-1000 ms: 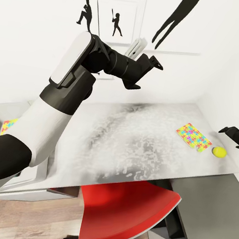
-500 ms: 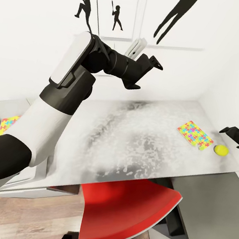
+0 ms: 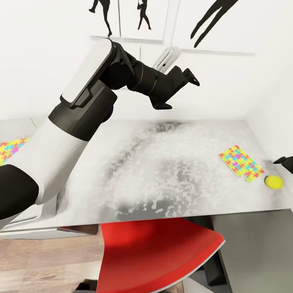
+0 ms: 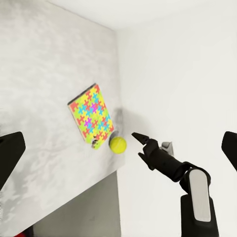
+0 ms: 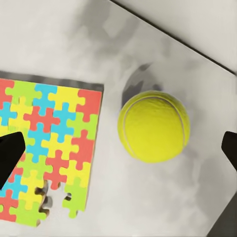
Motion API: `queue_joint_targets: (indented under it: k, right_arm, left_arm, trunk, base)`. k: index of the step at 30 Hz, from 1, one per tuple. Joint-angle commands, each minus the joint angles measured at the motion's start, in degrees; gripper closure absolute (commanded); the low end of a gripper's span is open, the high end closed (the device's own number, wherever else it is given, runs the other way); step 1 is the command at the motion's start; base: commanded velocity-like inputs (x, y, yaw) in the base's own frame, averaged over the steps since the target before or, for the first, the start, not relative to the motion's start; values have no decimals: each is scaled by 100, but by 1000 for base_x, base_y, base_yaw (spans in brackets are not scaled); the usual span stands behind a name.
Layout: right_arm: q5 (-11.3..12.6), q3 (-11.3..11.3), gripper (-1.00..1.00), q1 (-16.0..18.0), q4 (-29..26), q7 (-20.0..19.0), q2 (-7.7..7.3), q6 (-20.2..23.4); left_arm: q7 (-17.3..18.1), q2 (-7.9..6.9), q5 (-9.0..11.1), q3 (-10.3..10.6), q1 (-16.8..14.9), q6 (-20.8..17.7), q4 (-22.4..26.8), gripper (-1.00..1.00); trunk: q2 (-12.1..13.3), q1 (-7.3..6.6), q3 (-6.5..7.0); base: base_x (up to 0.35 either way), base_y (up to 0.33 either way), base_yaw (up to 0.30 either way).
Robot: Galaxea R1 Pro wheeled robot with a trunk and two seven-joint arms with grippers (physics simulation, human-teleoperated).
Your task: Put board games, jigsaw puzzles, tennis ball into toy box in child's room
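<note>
Since a second earlier your head camera had tilted, so the wall pictures sat higher in view, and your right gripper (image 3: 288, 167) had slid toward the frame's edge. Table (image 3: 170, 178): pale mottled top, red chair (image 3: 157, 261) tucked beneath. Left gripper (image 3: 183, 92): raised above the table, fingers apart, holding nothing. Right gripper: fingers spread wide, hovering over the tennis ball (image 5: 154, 126). Jigsaw puzzle (image 3: 241, 162): flat on the table, just beside the ball. Second jigsaw puzzle (image 3: 8, 151): lying at your far left.
</note>
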State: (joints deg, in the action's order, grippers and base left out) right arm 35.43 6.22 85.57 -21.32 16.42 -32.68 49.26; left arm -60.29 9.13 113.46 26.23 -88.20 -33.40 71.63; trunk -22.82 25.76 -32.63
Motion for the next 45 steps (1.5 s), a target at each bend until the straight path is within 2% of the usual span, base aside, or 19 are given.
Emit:
queue_joint_targets:
  k: [1, 45]
  right_arm:
    - [60, 20, -100, 4, -7, 56, -6, 14]
    - [56, 29, -100, 7, -55, 54, -37, 22]
  left_arm:
    - [-39, 1, 28, -2, -6, -17, 0, -100]
    - [-47, -7, 27, 10, -10, -26, -14, -100]
  trunk:
    - [-10, 3, -18]
    - [-10, 3, -404]
  base:
    - [0, 0, 0]
    - [0, 0, 0]
